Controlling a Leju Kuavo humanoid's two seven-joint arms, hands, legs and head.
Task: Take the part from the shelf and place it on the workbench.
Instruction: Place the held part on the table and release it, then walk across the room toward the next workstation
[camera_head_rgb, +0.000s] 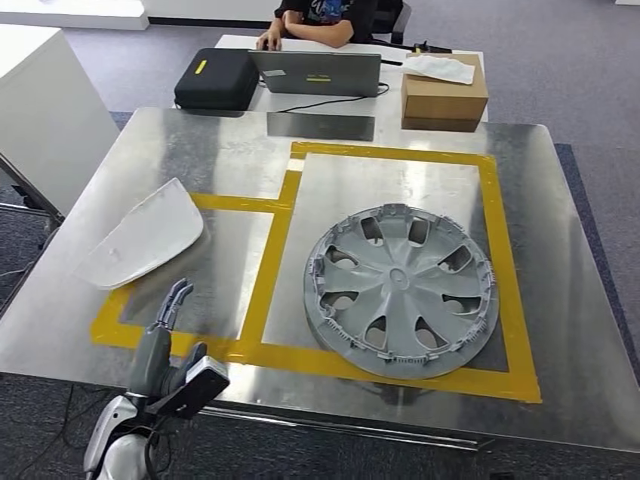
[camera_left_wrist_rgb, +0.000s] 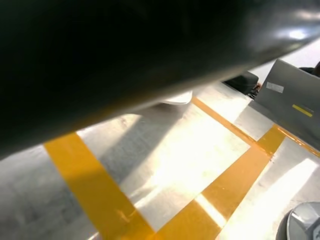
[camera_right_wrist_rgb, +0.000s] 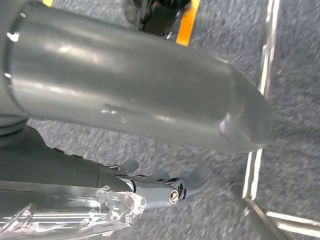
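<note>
The white curved part (camera_head_rgb: 143, 240) lies on the metal workbench (camera_head_rgb: 226, 150), at the left end of the smaller yellow-taped box, with its outer end past the tape. My left hand (camera_head_rgb: 162, 352) hovers at the bench's front left edge, a little in front of the part and apart from it, fingers stretched out and holding nothing. A sliver of the part (camera_left_wrist_rgb: 177, 98) peeks from behind the dark thumb in the left wrist view. In the right wrist view my right hand (camera_right_wrist_rgb: 166, 187) hangs low over grey carpet, fingers loosely straight and empty.
A grey wheel cover (camera_head_rgb: 400, 290) lies in the larger taped square on the right; its rim (camera_left_wrist_rgb: 303, 222) is seen from the left wrist. Behind the bench stand a laptop (camera_head_rgb: 317, 72), a black case (camera_head_rgb: 216, 78) and a cardboard box (camera_head_rgb: 443, 92), with a person seated. A white panel (camera_head_rgb: 45, 115) stands at left.
</note>
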